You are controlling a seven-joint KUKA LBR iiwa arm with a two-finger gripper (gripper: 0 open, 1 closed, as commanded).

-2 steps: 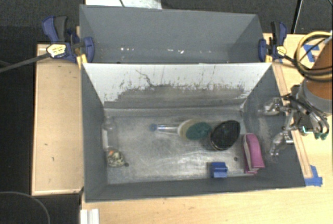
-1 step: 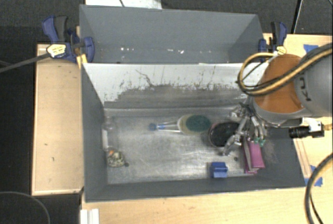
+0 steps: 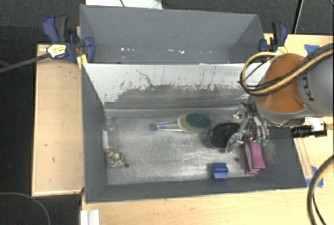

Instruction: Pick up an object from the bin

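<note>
My gripper (image 3: pixel 246 132) is low at the right end of the bin floor, under the orange-covered wrist. It sits between a black round disc (image 3: pixel 220 135) on its left and a purple rectangular block (image 3: pixel 254 156) just below it, close against both. Neither thing is visibly lifted. Left of the disc lies a brush (image 3: pixel 187 122) with a cream and green head and a thin blue handle. A small blue block (image 3: pixel 219 170) rests near the bin's front wall, below the disc.
At the left end of the floor lie a small mottled lump (image 3: pixel 115 160) and a clear thin thing (image 3: pixel 106 137) along the wall. The arm and its cables hang over the bin's right rim.
</note>
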